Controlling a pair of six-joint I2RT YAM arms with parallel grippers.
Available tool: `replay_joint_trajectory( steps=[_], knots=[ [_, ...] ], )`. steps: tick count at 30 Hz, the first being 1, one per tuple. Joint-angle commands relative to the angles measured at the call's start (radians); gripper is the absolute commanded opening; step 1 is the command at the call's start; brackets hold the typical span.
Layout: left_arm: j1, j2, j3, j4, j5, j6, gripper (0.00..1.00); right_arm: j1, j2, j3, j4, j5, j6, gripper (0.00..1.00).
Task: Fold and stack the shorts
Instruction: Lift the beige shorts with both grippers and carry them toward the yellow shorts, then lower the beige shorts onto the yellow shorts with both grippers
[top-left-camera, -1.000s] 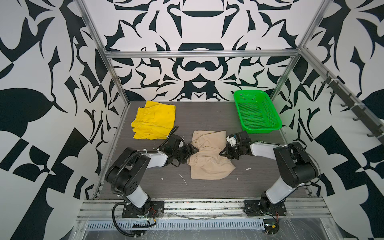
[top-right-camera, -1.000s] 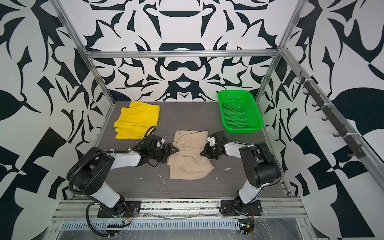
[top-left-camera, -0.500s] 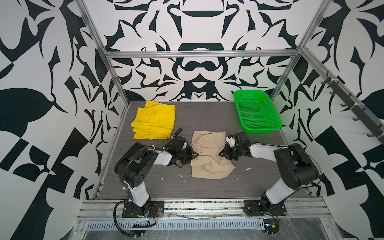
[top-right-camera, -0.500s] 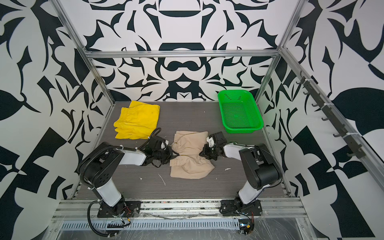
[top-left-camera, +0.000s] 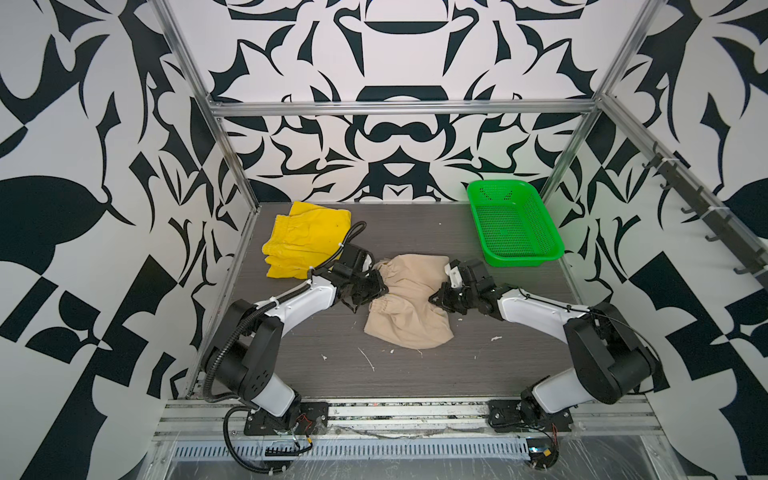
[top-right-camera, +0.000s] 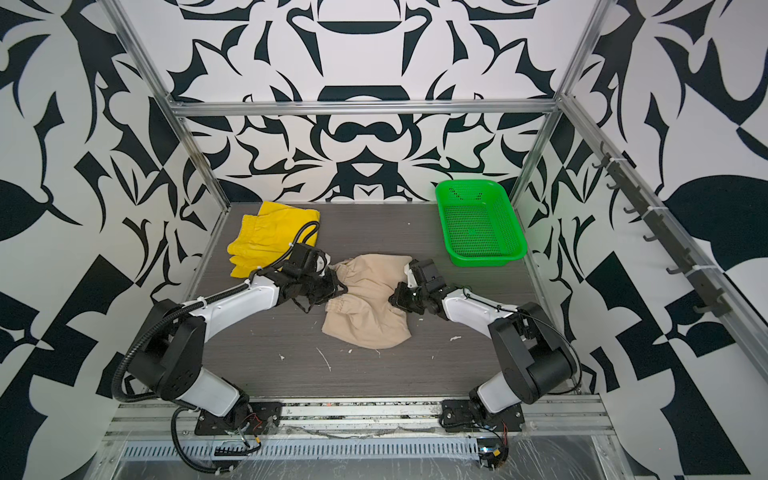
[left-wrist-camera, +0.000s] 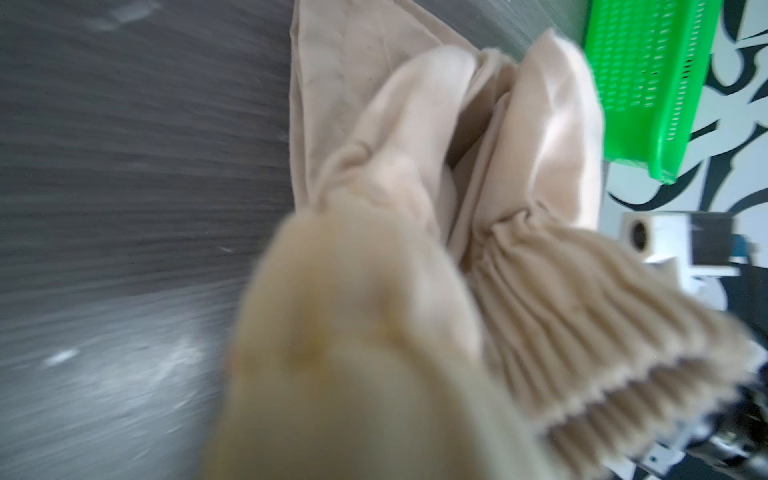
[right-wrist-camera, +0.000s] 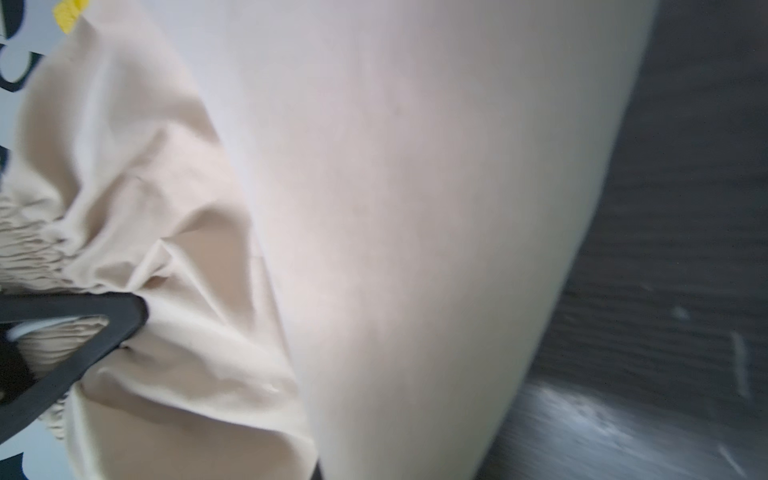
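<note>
The left gripper (top-left-camera: 375, 286) is pressed together on the gathered waistband (left-wrist-camera: 582, 324) of the beige shorts (top-left-camera: 409, 316). The right gripper (top-left-camera: 437, 296) is pinched shut on the opposite edge of the same garment, whose cloth drapes so close over the right wrist camera that the jaws themselves are hidden there. The beige shorts are being lifted, crumpled, off the middle of the table (top-left-camera: 415, 374), between the two grippers, with one part bunched over another. Hazards, as judged from this position: each pinch appears to take only a narrow bite, so a fast lift or a hard pull apart may strip the cloth from one gripper and drop that side. A bite through more than one layer would carry the bunching into the fold. Unequal lift heights would skew the crease. The yellow shorts (top-left-camera: 303, 243) lie just behind the left arm, toward the far left corner, and a wide swing there could drag them. The green basket (top-left-camera: 523, 257) sits near the right gripper and could be nudged.
</note>
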Motion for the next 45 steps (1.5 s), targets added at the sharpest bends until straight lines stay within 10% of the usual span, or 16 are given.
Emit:
replay_joint_trajectory(
  steps=[1, 19, 45],
  knots=[
    [0.07, -0.042, 0.085, -0.214, -0.077, 0.149, 0.0, 0.033, 0.029, 0.072, 0.058, 0.123, 0.062, 0.02],
    [0.418, 0.101, 0.601, -0.586, -0.158, 0.517, 0.0, 0.188, 0.439, 0.691, 0.093, 0.145, 0.135, 0.02],
    [0.655, 0.597, 1.262, -0.72, -0.147, 0.673, 0.0, 0.209, 1.158, 1.583, 0.223, -0.073, 0.236, 0.02]
  ],
)
